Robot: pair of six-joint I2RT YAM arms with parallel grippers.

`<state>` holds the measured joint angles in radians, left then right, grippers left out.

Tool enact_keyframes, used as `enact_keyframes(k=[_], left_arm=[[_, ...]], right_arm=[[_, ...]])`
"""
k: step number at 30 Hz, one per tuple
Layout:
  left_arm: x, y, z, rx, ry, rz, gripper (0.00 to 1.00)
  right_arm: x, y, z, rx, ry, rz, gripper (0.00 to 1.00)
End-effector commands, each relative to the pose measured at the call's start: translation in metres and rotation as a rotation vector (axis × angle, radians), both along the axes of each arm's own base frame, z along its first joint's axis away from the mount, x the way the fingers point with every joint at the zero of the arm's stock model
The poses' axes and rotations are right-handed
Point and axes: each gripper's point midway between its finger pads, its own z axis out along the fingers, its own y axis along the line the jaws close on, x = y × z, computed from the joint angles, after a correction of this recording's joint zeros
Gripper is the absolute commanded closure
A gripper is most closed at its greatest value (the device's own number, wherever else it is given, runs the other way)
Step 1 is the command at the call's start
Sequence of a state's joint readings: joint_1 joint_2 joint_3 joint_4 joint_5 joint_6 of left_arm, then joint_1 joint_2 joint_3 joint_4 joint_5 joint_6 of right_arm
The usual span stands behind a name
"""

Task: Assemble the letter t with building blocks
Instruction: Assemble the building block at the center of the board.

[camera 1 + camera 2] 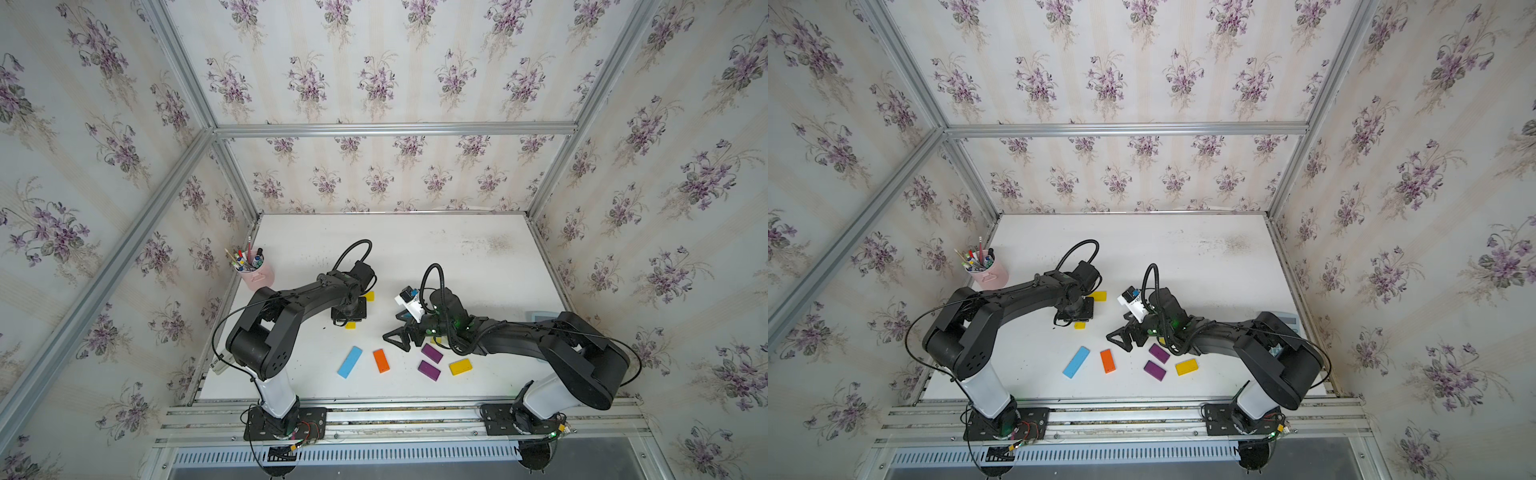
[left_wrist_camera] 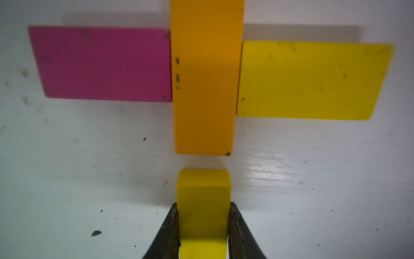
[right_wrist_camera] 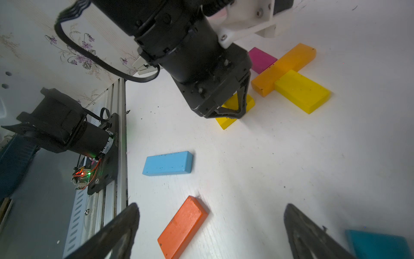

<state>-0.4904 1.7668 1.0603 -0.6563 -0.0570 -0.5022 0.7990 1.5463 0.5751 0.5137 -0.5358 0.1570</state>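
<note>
The left tool (image 2: pixel 203 207) grips a short yellow block (image 2: pixel 203 190), in line with the orange stem (image 2: pixel 205 78), just off its near end. The letter t (image 3: pixel 291 60) lies on the table (image 1: pixel 415 249), stem running far to near, a pink block (image 2: pixel 103 64) touching its left side, a yellow crossbar block (image 2: pixel 311 80) its right. From above, the left arm (image 1: pixel 316 295) hides most of it. The right tool (image 3: pixel 210 209) is wide open, empty. A pink cup (image 1: pixel 259 275) far left holds pens (image 1: pixel 249 259).
</note>
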Motion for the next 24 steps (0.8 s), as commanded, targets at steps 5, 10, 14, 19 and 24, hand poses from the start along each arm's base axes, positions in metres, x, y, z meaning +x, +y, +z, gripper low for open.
enact_keyframes(k=[5,10,14,19,24], left_arm=[[0.0033,0.0034,-0.0031,0.014,-0.003,0.003,0.76],[0.005,0.0055,-0.0041,0.018,0.001,0.005,0.76],[0.0071,0.0058,-0.0036,0.019,0.0,0.003,0.76],[0.0078,0.0066,-0.0045,0.028,0.009,-0.005,0.76],[0.008,0.0073,-0.0049,0.031,0.01,-0.003,0.76]], right_arm=[[0.0017,0.0025,0.0025,0.007,-0.02,0.009,0.0],[0.002,0.0027,0.0017,0.004,-0.019,0.01,0.0],[0.0022,0.0025,0.0012,0.002,-0.018,0.01,0.0],[0.0027,0.0023,0.0007,-0.002,-0.019,0.009,0.0],[0.0024,0.0024,-0.0002,-0.005,-0.016,0.011,0.0]])
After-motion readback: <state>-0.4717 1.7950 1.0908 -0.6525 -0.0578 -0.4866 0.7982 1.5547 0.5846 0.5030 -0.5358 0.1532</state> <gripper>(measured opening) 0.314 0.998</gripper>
